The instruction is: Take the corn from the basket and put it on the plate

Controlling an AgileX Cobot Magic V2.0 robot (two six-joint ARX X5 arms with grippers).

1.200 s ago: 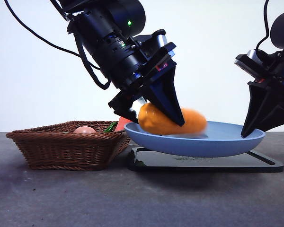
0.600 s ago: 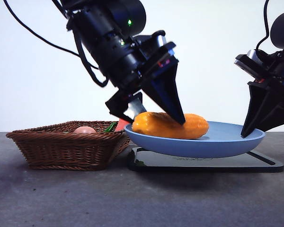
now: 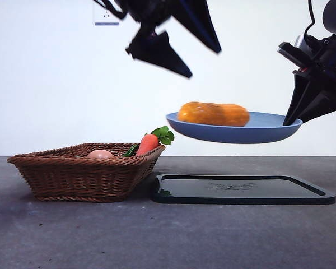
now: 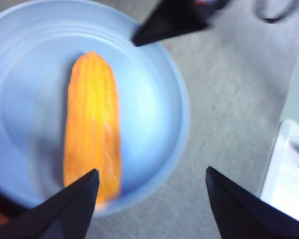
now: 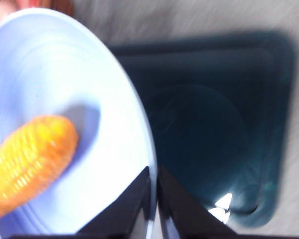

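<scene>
Front view: the plate point(image 3: 252, 132) hangs in the air, level, well clear of the black tray point(image 3: 243, 189) lying on the table point(image 3: 157, 235) beneath it. The corn point(image 3: 213, 114) lies lengthwise in the plate, toward its left side. The right gripper point(image 3: 295, 115) clamps the plate's right rim. The left gripper point(image 3: 204, 61) is high above the corn, jaws spread wide and empty, with open air between it and the cob. The basket point(image 3: 81, 171) stands left of the tray, apart from it; a carrot point(image 3: 148, 144) leans over its right edge and a peach-coloured item point(image 3: 100, 153) sits inside.

Left wrist view: the left gripper point(image 4: 152, 186) shows both jaws far apart, holding nothing. The corn point(image 4: 92, 129) rests in the plate point(image 4: 154, 99), one end near the rim. The other arm's jaw tip meets the plate's far edge.

Right wrist view: the right gripper point(image 5: 154, 186) is pinched narrowly on the rim of the plate point(image 5: 119, 124). The corn point(image 5: 30, 159) lies inward of that rim, apart from the jaws. The tray point(image 5: 219, 129) lies below, blurred.
</scene>
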